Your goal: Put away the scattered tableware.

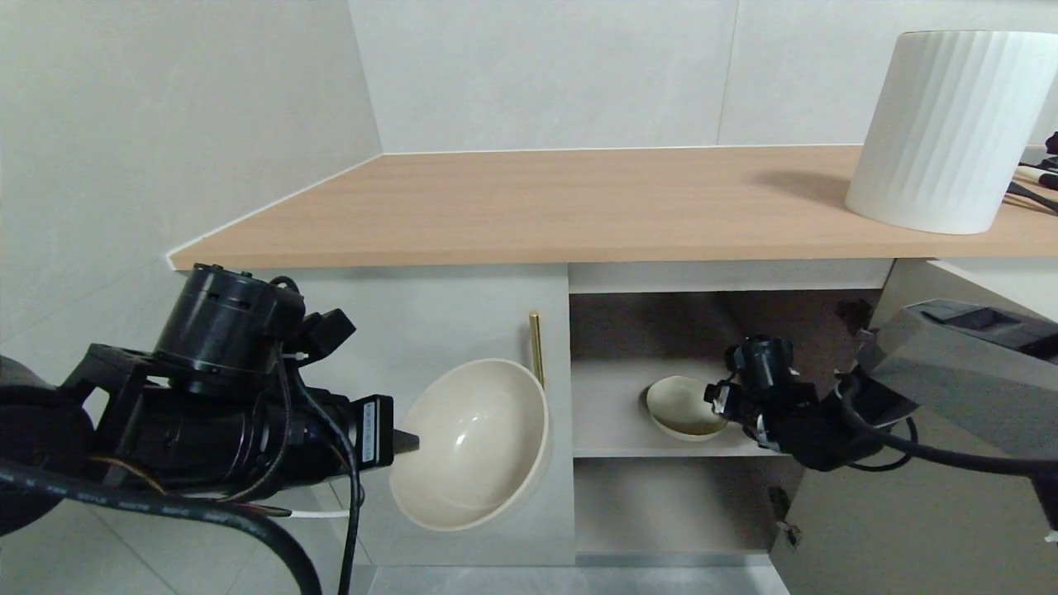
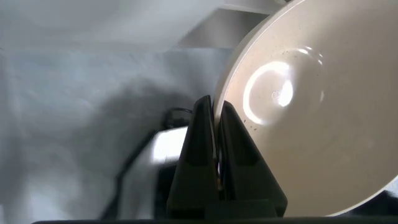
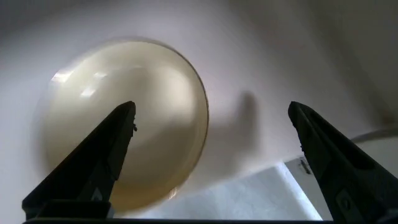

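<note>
Left gripper (image 1: 409, 442) fingers pinched on large bowl (image 1: 475, 442) rim, at cabinet (image 1: 463, 314) front. Right gripper (image 3: 211, 111) fingers spread by small bowl (image 1: 684, 406) on shelf (image 1: 612, 430). Risk: thin rim grip, bowl may be dropped.

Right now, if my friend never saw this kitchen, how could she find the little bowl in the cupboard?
Find the long wooden countertop, then look under it at the open cupboard. On its shelf sits the little bowl, just ahead of the open right claw. It's much smaller than the big bowl the left claw pinches outside, before the closed door.
</note>
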